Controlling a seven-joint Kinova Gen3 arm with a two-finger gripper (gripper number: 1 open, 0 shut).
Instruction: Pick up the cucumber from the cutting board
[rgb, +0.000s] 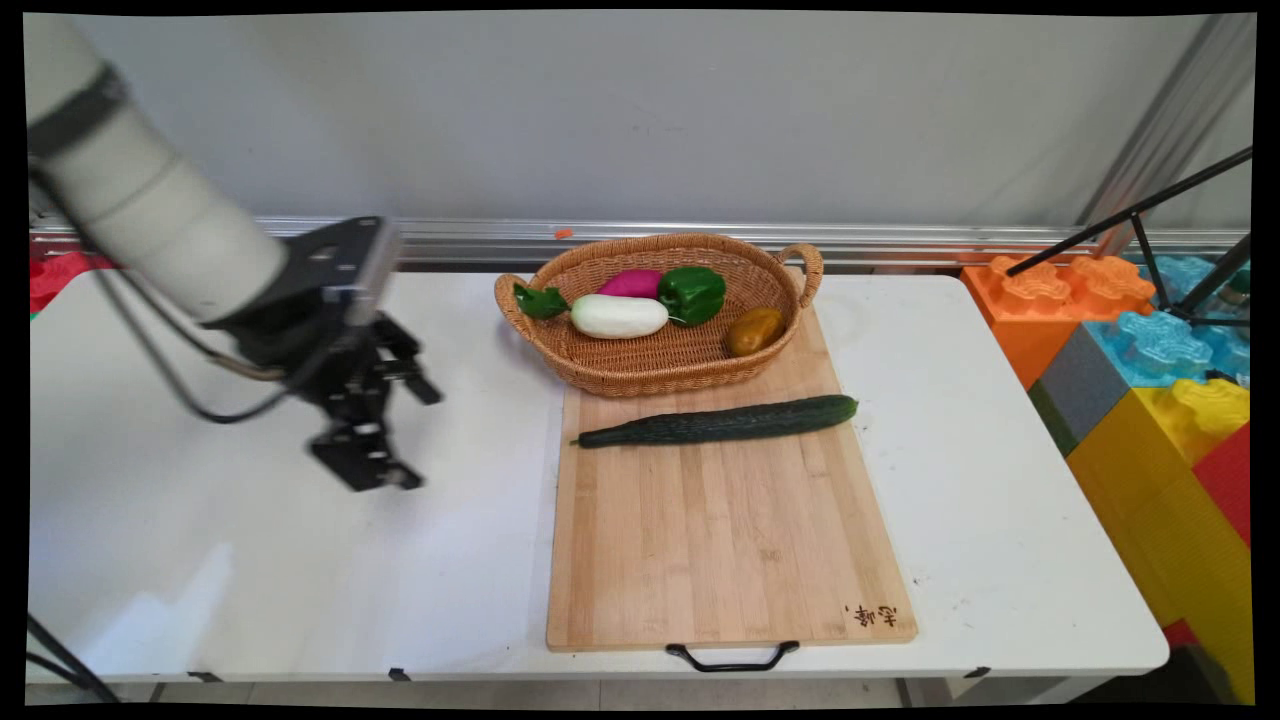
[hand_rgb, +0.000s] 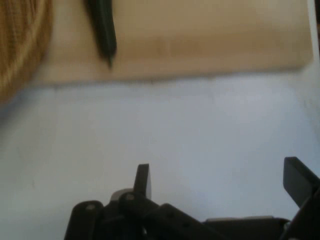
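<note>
**Empty-handed gripper hangs over bare table, left of the chopping board**

Main view: the black gripper (rgb: 385, 430) hangs over the white table (rgb: 250, 560), well to the left of the bamboo cutting board (rgb: 730, 540); it holds nothing and touches nothing; the white arm slopes down to it from the upper left, cables looping beneath, the hand pitched downward and a little toward the board. A long dark cucumber (rgb: 720, 421) lies across the board's far part, its thin end at the board's left edge; just behind it a wicker basket (rgb: 600, 370) sits partly on the board, holding a white radish (rgb: 618, 315), a purple vegetable (rgb: 632, 282), a green pepper (rgb: 691, 293) and a brown potato (rgb: 754, 330). Coloured foam blocks (rgb: 1150, 370) stand off the table's right end.

Hand view: the two fingers (hand_rgb: 142, 181) rise from the bottom edge, spread wide with only white table between them; beyond lie the board's edge (hand_rgb: 200, 50), the cucumber's tip (hand_rgb: 104, 30) and a curve of basket (hand_rgb: 22, 45) at upper left.

The risks, as a judgement: a low sideways sweep could catch the board's edge and shift it, basket and all; the round cucumber would likely roll if nudged; the hanging cables could drag on the table.
</note>
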